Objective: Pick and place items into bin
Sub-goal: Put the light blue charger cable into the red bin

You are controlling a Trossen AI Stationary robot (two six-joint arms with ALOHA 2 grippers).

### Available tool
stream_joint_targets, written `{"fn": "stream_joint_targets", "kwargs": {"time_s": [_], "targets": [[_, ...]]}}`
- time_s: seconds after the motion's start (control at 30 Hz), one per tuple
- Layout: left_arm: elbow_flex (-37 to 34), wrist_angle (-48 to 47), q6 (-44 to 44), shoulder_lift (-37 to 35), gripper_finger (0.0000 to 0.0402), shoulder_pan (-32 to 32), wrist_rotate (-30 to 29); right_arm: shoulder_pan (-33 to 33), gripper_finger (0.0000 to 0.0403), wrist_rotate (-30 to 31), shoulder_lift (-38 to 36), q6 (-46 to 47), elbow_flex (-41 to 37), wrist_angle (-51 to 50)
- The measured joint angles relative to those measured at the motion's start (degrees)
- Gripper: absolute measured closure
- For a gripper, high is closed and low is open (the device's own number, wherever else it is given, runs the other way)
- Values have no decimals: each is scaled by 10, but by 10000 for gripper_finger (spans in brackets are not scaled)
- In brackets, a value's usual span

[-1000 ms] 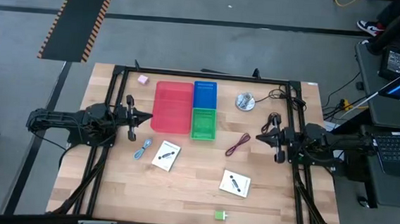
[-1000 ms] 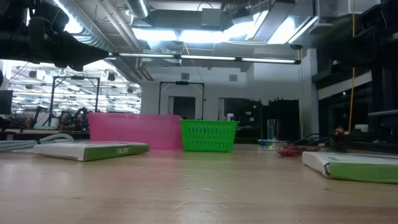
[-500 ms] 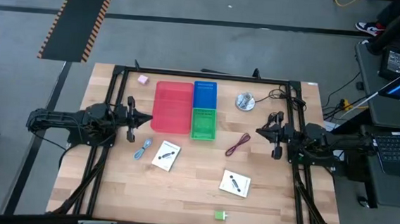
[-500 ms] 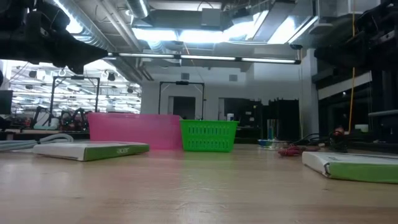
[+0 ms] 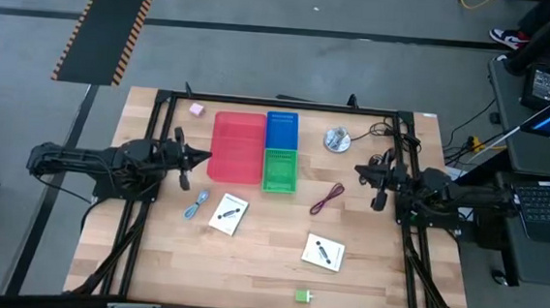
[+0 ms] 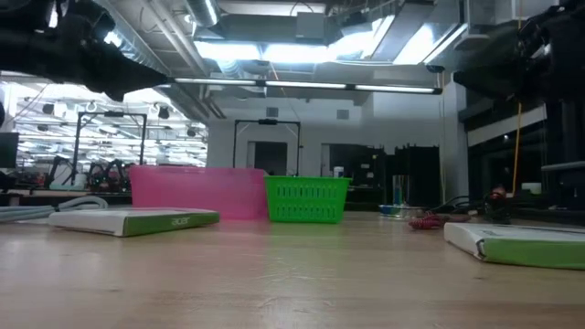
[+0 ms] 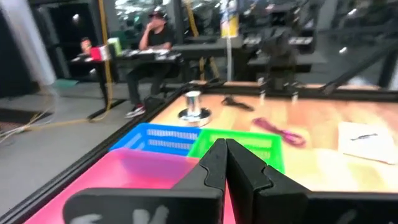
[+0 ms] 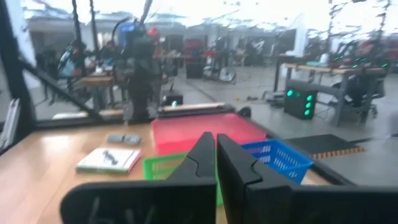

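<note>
1. Left gripper: fingers pressed together, holding nothing. It hangs at the table's left edge, just beside the pink bin and pointing toward it.
2. Nearest loose items on that side: a grey-blue cable lies on the wood near the gripper, with a white card just beside it. A small pink block sits apart at the far left corner.
3. Bins: pink, blue and green stand together at mid-table. None of the items appears to be inside; the task looks barely begun.
4. Centre-right items: a dark red cable, a second white card, and a green block near the front edge.
5. Right gripper: likewise closed and empty, at the right edge, near the red cable.
6. Recommendation: whichever arm goes first must spread its fingers before descending. Cables are thin and limp; pinch at a bunched section. The cards lie flat, so take one by an edge.
</note>
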Motion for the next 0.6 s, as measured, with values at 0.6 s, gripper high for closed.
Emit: {"fn": "stream_joint_targets", "kwargs": {"time_s": [0.6], "targets": [[158, -81, -46, 229, 398, 0, 2, -5, 402, -2, 108, 14, 72, -26]]}}
